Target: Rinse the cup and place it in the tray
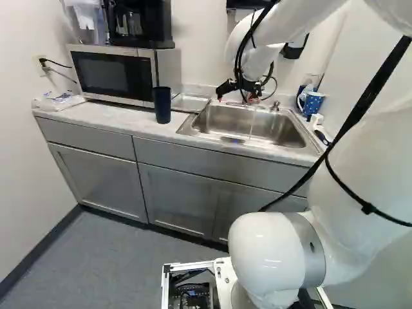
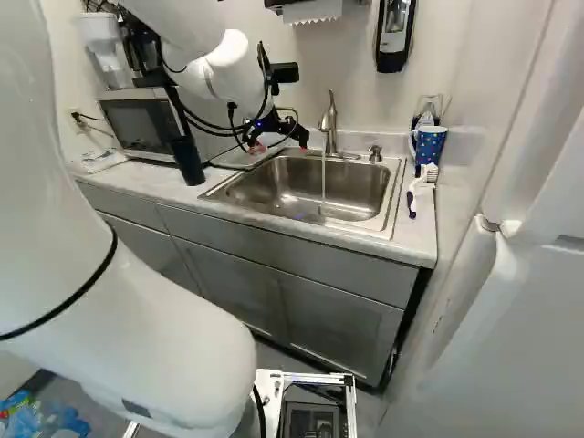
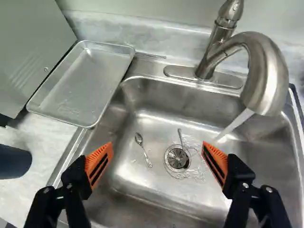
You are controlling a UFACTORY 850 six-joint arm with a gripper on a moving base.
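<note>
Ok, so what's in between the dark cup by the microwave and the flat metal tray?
Nothing stands there: the wrist view shows just a bare strip of countertop between the dark cup and the tray.

No text, label, brand, number or sign can be read in any of the three views
</note>
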